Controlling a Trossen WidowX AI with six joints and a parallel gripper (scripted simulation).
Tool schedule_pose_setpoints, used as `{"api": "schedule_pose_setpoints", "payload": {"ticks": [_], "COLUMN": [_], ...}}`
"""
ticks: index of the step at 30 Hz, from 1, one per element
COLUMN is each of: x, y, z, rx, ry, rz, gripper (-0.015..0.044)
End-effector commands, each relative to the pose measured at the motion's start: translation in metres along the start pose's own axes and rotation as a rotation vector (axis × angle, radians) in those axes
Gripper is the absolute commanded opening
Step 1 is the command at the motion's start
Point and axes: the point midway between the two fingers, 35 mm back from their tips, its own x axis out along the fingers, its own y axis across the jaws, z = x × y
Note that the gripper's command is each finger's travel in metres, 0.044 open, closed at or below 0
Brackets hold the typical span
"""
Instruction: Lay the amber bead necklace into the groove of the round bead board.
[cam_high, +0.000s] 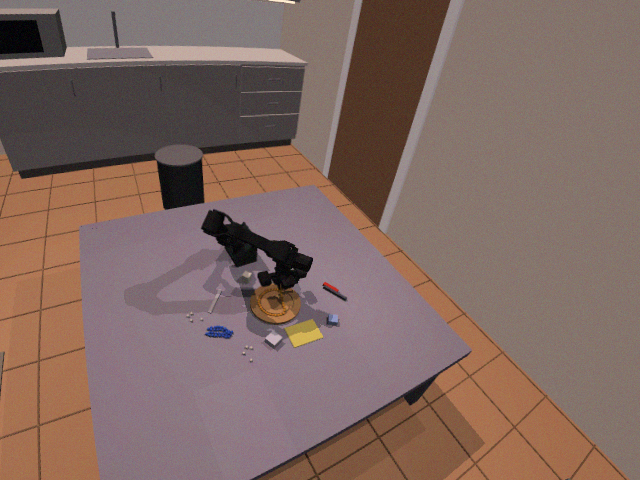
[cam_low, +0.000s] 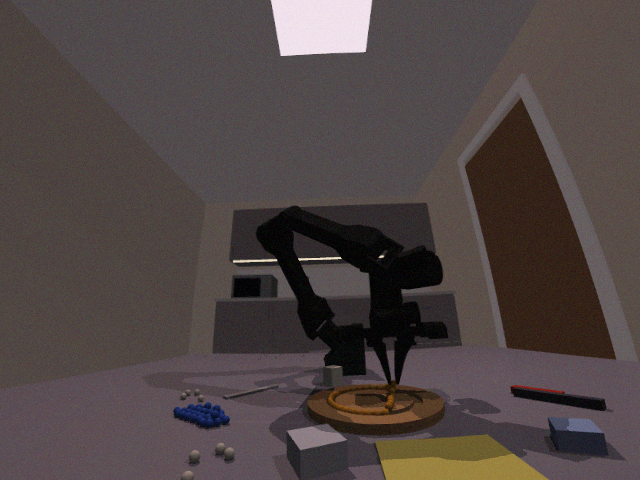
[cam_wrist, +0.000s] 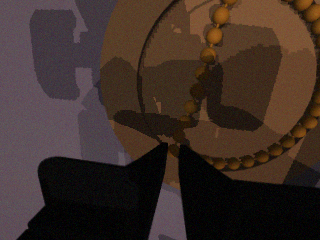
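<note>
The round wooden bead board (cam_high: 295, 311) (cam_low: 382, 425) (cam_wrist: 120, 47) lies flat on the table. The amber bead necklace (cam_high: 272, 314) (cam_low: 361, 411) (cam_wrist: 214, 36) is on it. In the wrist view, its beads follow the ring groove on the right and bottom. Another stretch cuts across the inside of the ring to the fingertips, and the groove on the left shows as a bare dark arc. My gripper (cam_high: 279, 287) (cam_low: 394, 383) (cam_wrist: 173, 149) points down, shut on the necklace, low over the board's side nearest the arm base. The held bead is partly hidden by the fingertips.
Around the board are a blue bead bundle (cam_high: 219, 332) (cam_low: 202, 414), a white block (cam_high: 273, 339) (cam_low: 316, 450), a yellow sheet (cam_high: 303, 333), a blue block (cam_high: 332, 319), a red and black pen-like object (cam_high: 334, 290), a pale stick (cam_high: 214, 301), a pale cube (cam_high: 247, 275) and several loose pale beads.
</note>
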Motion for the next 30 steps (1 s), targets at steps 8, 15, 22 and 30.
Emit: {"api": "schedule_pose_setpoints", "payload": {"ticks": [8,15,22,30], "x": [0.0081,0.0033,0.0033,0.0001], "y": [0.0029,0.004,0.004,0.0032], "z": [-0.0002,0.001,0.001,-0.0001], "rx": [0.009,0.013,0.013,0.008], "ry": [0.001,-0.006,-0.006,0.001], "rz": [0.003,0.008,0.008,0.003], "gripper": [0.0,0.0105,0.0289,0.044]}}
